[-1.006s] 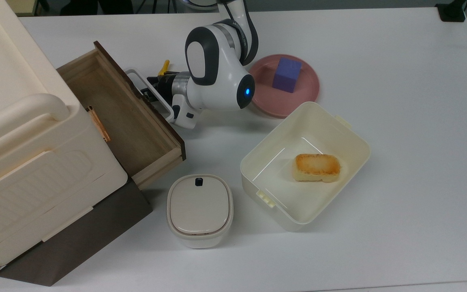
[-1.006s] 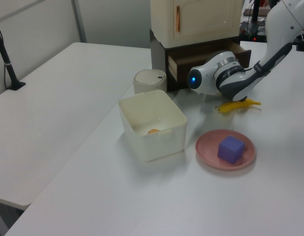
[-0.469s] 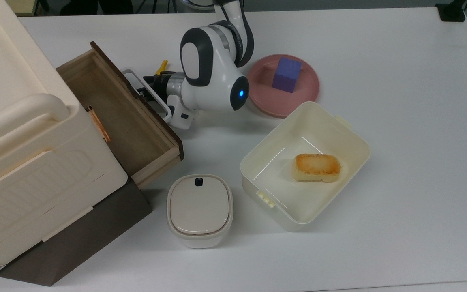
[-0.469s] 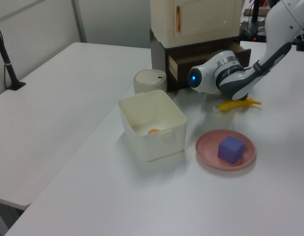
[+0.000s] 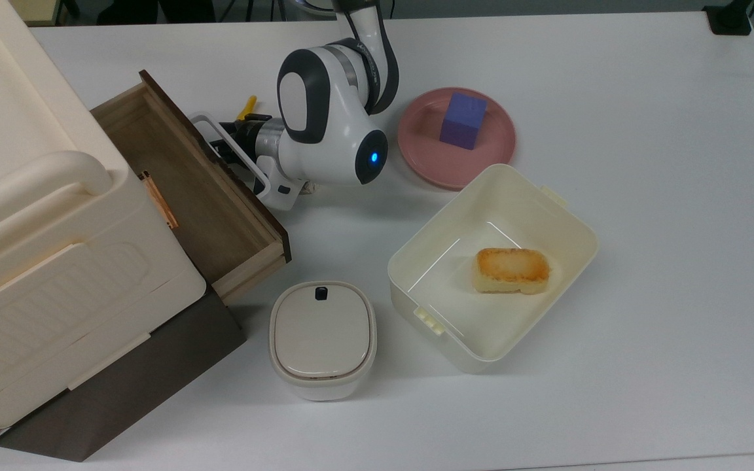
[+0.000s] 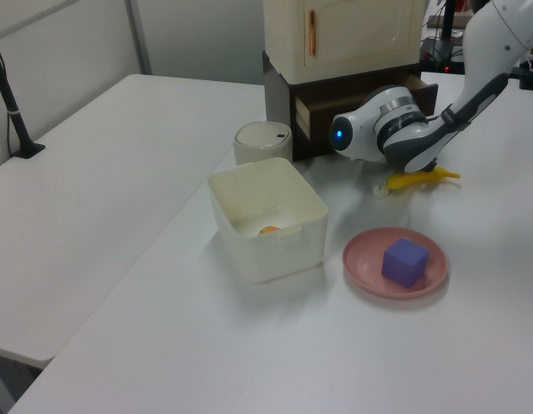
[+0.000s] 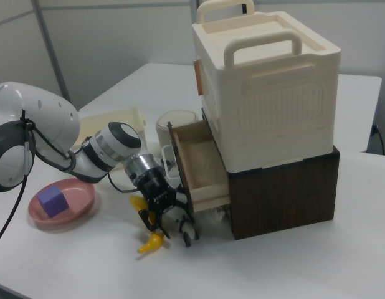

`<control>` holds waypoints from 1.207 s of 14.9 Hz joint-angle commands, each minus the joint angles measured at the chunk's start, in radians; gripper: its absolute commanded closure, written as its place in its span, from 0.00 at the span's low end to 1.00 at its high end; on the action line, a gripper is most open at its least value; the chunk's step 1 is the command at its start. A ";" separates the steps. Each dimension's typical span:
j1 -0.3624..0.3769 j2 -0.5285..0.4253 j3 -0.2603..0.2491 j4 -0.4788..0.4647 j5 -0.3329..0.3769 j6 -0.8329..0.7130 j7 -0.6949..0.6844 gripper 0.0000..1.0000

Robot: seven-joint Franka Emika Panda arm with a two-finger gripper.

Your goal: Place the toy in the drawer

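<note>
drawer (image 5: 174, 176) open – banana (image 7: 150, 242) beside jaws (image 7: 166, 212) | jaws' state: open, cannot tell if moving | tub (image 5: 567, 222) well apart

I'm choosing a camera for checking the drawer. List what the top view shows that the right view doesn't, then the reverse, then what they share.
Top view: the whole floor of the drawer, bare, and a browned piece of bread lying in the tub.
Right view: more of the banana, partly hidden by the gripper, and the side of the dark cabinet under the cream box.
Both: the open drawer, the gripper at its front panel, and the plate with the cube on it.
</note>
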 commanded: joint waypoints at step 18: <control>0.032 0.031 0.066 0.017 0.075 -0.032 0.160 1.00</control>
